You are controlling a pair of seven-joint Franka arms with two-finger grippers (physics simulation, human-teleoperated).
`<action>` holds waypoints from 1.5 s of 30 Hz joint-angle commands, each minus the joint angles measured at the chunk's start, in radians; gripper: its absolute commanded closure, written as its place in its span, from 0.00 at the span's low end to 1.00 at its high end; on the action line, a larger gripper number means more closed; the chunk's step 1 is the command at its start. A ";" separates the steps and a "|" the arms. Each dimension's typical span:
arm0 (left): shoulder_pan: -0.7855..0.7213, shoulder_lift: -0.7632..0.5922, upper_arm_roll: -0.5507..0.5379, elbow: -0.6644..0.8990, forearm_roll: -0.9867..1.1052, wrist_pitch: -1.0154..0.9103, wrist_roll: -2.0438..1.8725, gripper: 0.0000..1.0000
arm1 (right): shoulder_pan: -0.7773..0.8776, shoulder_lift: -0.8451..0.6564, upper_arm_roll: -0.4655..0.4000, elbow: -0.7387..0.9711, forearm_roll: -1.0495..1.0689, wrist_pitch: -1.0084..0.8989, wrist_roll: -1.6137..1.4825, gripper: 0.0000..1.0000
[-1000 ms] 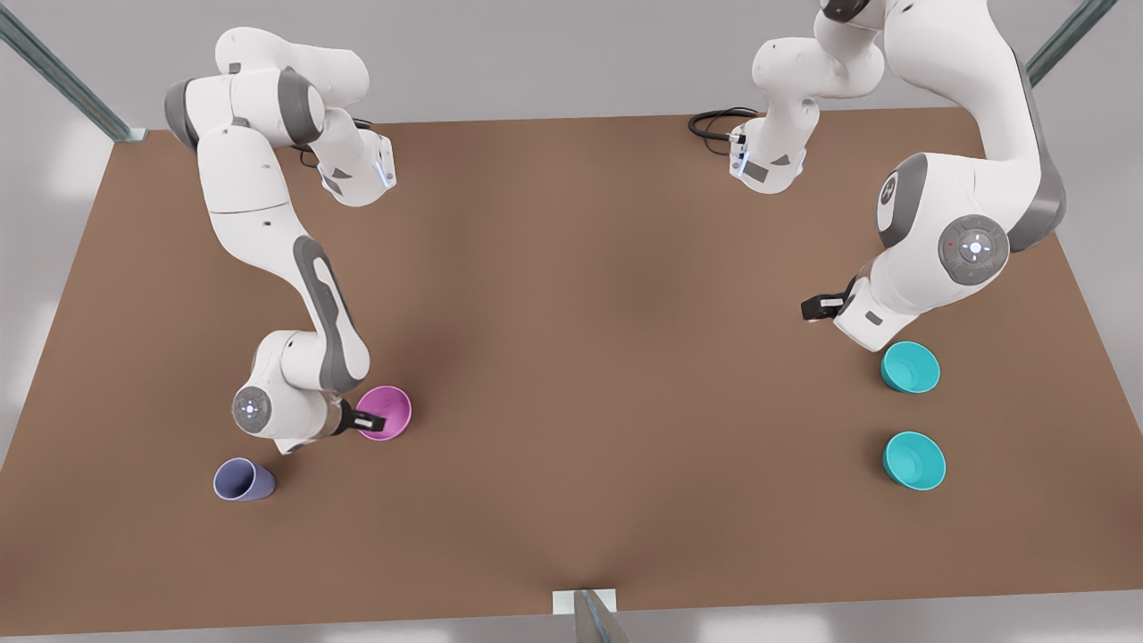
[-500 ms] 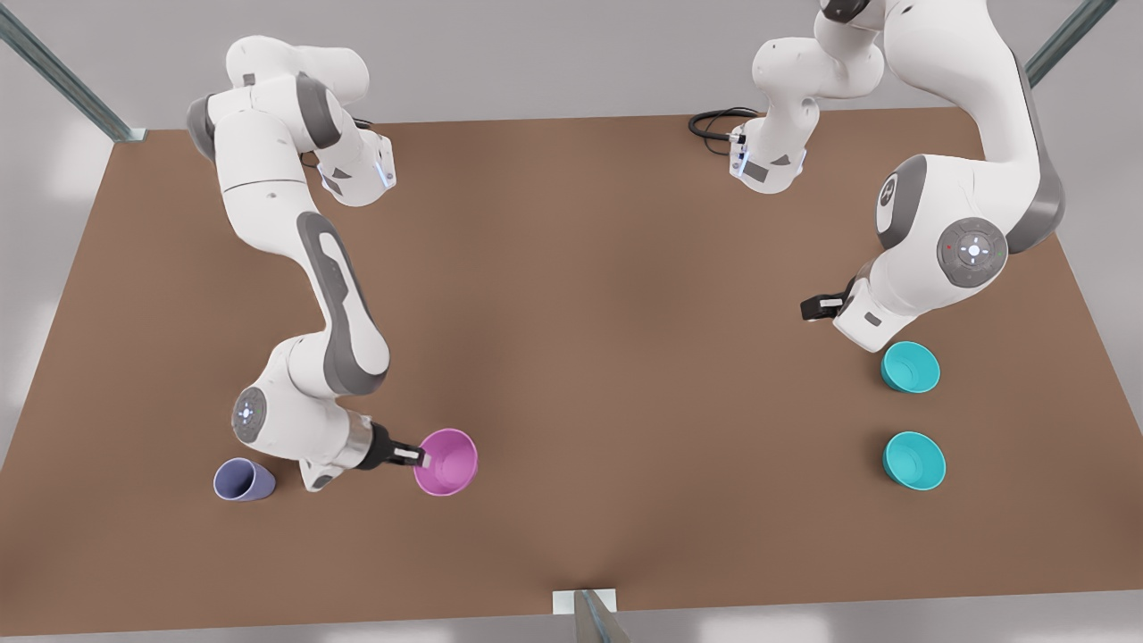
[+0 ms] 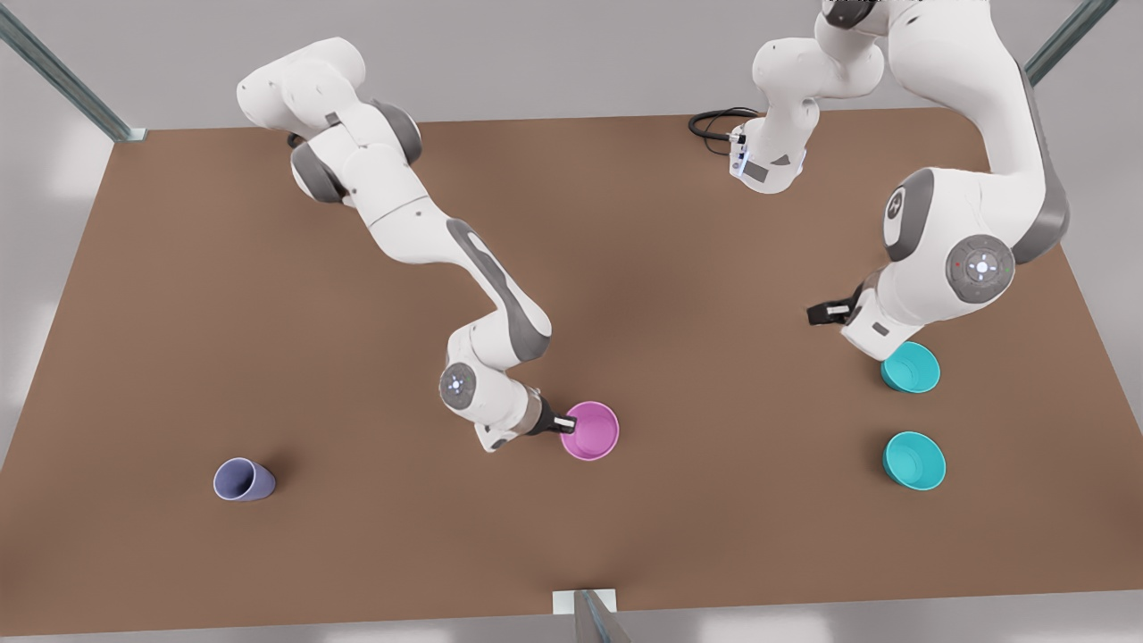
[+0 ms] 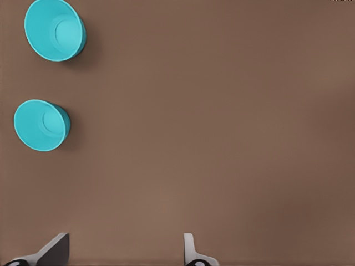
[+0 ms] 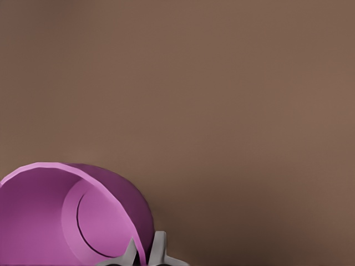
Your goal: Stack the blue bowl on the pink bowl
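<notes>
Gripping the pink bowl (image 3: 591, 430) by its rim, the right gripper (image 3: 566, 423) sits near the table's (image 3: 179, 357) middle, toward the 6 o'clock edge in the front view; its fingers (image 5: 158, 249) pinch the bowl wall in the right wrist view. Bare brown surface lies open all round it. A cup (image 3: 243, 480) stands far off at 9 o'clock. The left gripper (image 3: 826, 312), fingers (image 4: 55, 249) spread, hovers at 2 o'clock from the pink bowl, well apart from it. Two teal bowls lie just beside that gripper toward 5 o'clock: the blue bowl (image 3: 910, 367) nearest, its twin (image 3: 913, 460) beyond, near the table's 3 o'clock edge.
</notes>
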 commanded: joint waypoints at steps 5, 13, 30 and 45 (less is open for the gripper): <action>0.238 0.094 0.000 0.006 -0.008 0.156 0.336 0.00 | 0.007 0.026 -0.001 0.017 -0.004 0.103 0.307 0.00; 0.405 0.349 0.155 0.002 -0.096 0.507 1.070 0.00 | -0.344 -0.212 -0.082 0.002 -0.157 -0.697 -0.103 0.00; 0.441 0.445 0.154 -0.135 -0.186 0.528 1.293 0.00 | -0.573 -0.892 -0.039 -0.264 -0.576 -1.001 -0.598 0.00; 0.396 0.410 0.152 -0.133 -0.183 0.497 1.169 0.79 | -0.576 -0.888 -0.045 -0.274 -0.574 -1.001 -0.601 0.00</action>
